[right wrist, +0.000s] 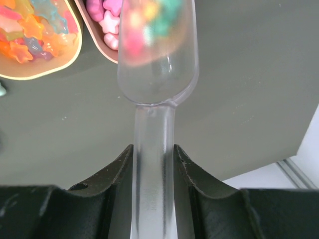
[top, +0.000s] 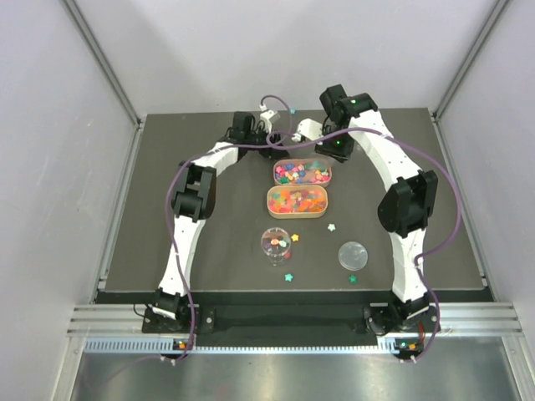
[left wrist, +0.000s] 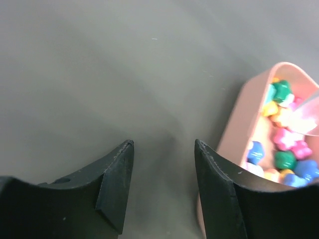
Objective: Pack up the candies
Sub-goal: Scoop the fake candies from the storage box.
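A: In the far tray, candies lie loose. Light, hard, skittery, I judge. I scoop, not pinch.
B: My right gripper clamps the scoop; left gripper spread, empty.

I have the dark bench carrying two oval trays at its middle: a pink tray farther back and a tan tray just in front of it. Nearer to me a clear round jar stands upright, and a clear lid lies flat to its right. Loose on the bare surface I count a pale candy between tan tray and lid, a yellow candy just beside the jar, a green candy in front of the jar, and a second green candy near the lid.
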Robot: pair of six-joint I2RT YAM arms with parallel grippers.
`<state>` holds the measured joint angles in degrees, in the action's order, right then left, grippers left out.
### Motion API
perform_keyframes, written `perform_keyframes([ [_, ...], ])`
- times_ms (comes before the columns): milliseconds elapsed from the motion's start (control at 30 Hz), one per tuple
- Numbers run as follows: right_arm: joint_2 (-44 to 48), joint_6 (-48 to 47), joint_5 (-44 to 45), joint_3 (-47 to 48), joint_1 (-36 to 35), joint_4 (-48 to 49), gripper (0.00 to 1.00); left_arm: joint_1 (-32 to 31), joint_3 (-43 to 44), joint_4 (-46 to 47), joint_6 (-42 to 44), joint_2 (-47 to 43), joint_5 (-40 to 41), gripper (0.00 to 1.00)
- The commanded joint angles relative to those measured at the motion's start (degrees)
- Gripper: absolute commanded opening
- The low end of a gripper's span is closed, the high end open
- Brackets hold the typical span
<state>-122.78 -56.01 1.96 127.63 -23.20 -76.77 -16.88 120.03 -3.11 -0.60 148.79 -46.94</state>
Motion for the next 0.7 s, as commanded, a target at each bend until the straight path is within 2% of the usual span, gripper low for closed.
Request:
perform_keyframes([
  [0,0.52,-4.97,2.08,0.08,-0.27,-7.51,0.0,1.94,-0.24,2.33,1.83,-5.17,6.5,0.57],
  [167,1.41,-7.1,3.32,-2.82,-0.44,-7.51,0.0,5.1,-5.4,-3.65,3.85,-12.81,9.32,0.56],
  [333,-0.35,-7.62,4.02,-2.57,-1.05,-7.51,0.0,5.55,-17.36,-8.39,9.82,-22.38,6.69,0.56],
  [467,-2.11,-7.54,4.11,-1.08,-1.85,-7.51,0.0,4.85,-17.29,-19.71,13.33,-23.72,1.17,0.54],
  [500,-2.55,-7.62,4.02,-0.72,-1.93,-7.51,0.0,4.67,-16.5,-25.13,14.39,-23.81,0.62,0.53],
  [667,-7.29,-6.84,3.06,3.05,-2.29,-7.51,0.0,3.53,-20.61,-29.32,17.48,-25.13,-2.54,0.5],
])
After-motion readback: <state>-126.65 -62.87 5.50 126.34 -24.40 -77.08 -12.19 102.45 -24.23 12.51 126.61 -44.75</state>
